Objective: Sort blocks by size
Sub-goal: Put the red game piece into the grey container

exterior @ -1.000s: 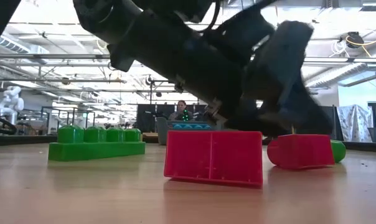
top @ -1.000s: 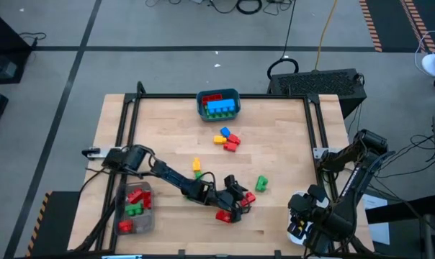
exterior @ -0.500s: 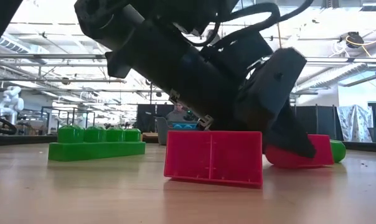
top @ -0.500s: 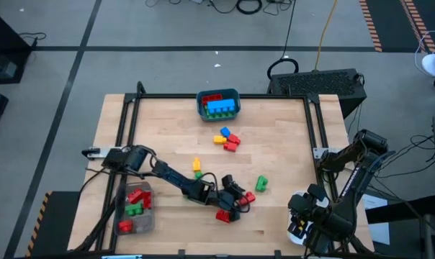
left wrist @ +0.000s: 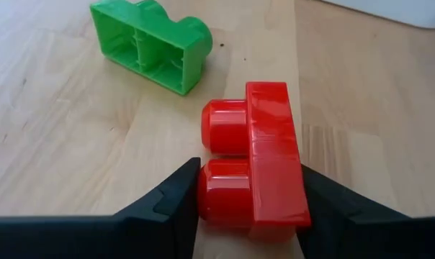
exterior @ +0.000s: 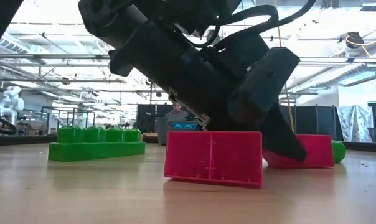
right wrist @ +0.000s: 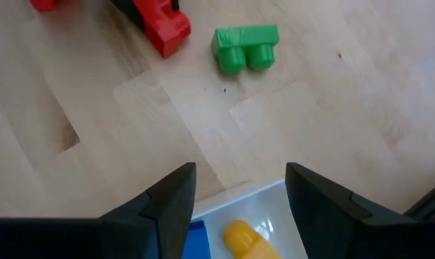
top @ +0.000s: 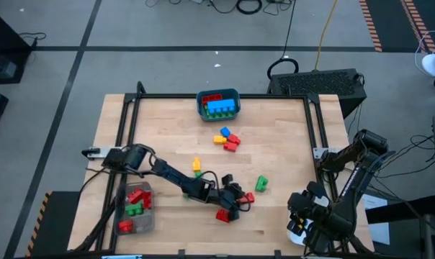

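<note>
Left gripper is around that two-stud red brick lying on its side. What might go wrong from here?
1. The left gripper pinches the red brick at one end only, over a round stud, so it may twist or slip on lifting.
2. The green brick and other loose red bricks lie close by; the arm could knock them.

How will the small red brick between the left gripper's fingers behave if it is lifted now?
The red brick looks like hard, glossy plastic, so it should stay stiff but may be somewhat slippery. It is probably light, like the hollow green brick beyond it. The left gripper has its fingers on two opposite sides, one on a rounded stud, so the brick might twist.
</note>
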### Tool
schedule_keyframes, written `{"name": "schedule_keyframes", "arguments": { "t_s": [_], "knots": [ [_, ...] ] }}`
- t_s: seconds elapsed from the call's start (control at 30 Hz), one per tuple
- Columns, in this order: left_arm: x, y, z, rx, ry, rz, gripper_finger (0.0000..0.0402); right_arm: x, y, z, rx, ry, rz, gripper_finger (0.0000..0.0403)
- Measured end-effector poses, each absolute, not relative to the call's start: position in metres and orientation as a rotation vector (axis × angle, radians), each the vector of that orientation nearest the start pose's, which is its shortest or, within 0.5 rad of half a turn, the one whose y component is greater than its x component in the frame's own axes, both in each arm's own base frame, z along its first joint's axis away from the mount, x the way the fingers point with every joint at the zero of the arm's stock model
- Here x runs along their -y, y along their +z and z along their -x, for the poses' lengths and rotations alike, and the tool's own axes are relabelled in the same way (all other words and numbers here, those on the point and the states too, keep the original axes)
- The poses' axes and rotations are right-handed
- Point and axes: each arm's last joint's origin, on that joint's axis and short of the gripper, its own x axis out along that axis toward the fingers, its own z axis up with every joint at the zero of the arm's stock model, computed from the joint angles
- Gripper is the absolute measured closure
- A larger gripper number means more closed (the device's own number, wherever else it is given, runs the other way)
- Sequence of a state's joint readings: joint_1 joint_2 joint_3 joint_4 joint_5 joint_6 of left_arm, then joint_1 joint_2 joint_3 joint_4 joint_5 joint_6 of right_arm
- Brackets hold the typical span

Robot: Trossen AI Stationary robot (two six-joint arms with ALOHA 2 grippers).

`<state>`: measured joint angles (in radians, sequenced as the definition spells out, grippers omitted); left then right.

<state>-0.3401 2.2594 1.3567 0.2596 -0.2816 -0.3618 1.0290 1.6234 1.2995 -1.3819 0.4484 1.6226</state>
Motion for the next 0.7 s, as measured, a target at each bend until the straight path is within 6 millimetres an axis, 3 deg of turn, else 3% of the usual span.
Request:
{"name": "schedule_keyframes", "arguments": {
  "t_s": [0.27, 0.53, 0.7],
  "knots": [
    [0.141, 0.112, -0.431, -0.696, 0.066, 0.129, 0.0224, -0.225, 0.254, -0.155, -1.061, -0.575, -0.180, 0.0202],
    [0.135, 0.149, -0.414, -0.784, 0.112, 0.079, 0.0226, -0.215, 0.255, -0.169, -1.007, -0.586, -0.115, 0.0202],
    [0.131, 0.174, -0.392, -0.884, 0.153, 0.050, 0.0226, -0.208, 0.256, -0.178, -0.948, -0.613, -0.088, 0.0202]
  ]
}}
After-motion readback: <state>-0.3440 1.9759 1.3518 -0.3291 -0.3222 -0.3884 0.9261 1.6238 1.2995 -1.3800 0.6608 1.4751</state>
